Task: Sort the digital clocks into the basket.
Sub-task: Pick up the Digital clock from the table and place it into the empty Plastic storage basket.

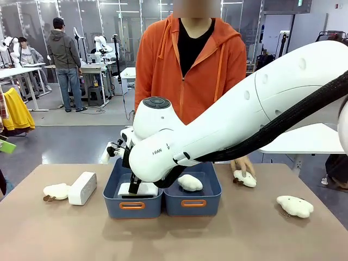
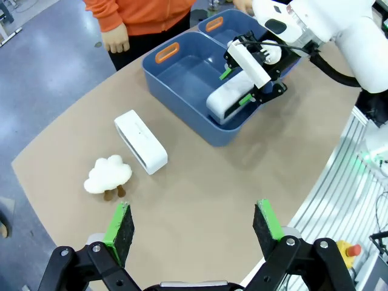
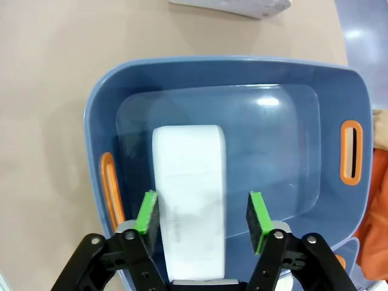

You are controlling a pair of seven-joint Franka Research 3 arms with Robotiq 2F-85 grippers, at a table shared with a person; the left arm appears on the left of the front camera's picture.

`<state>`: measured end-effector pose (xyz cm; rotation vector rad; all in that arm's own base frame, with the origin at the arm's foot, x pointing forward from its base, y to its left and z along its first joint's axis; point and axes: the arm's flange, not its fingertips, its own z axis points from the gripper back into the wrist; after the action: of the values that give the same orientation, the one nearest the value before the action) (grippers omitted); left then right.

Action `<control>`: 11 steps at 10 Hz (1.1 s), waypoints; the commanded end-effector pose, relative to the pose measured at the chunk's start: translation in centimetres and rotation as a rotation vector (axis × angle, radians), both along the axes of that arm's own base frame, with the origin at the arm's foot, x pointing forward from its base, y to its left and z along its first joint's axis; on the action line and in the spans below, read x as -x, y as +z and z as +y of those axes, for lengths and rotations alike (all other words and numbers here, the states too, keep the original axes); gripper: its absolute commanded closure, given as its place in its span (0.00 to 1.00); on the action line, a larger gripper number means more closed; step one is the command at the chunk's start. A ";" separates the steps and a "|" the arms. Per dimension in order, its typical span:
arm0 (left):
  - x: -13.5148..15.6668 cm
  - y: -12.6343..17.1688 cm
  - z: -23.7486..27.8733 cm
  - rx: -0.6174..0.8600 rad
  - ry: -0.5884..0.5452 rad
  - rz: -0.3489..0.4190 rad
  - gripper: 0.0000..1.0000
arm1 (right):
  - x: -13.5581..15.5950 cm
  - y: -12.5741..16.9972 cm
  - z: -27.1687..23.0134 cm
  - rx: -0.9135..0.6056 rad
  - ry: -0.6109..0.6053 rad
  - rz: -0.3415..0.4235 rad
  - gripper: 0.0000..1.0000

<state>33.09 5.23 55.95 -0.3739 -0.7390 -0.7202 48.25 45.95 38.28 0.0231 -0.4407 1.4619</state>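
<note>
Right wrist view: right gripper (image 3: 203, 219) open astride the clock (image 3: 188, 176) in the basket (image 3: 230, 63); best lift straight up; left gripper (image 2: 194, 221) hangs open.

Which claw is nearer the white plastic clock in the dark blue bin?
Right. The right claw stands open astride the white clock in the blue bin; the left claw hangs open well away over the table.

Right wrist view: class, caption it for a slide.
Open right gripper over white rounded plastic clock inside dark blue rectangular plastic basket.
</note>
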 end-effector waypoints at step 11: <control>-0.1 0.1 0.2 0.003 -0.021 -0.001 0.00 | -0.1 0.4 -0.1 -0.004 -0.003 -0.004 0.00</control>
<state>33.09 5.23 55.95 -0.3739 -0.7390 -0.7202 48.44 45.79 38.62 0.0277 -0.4447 1.4577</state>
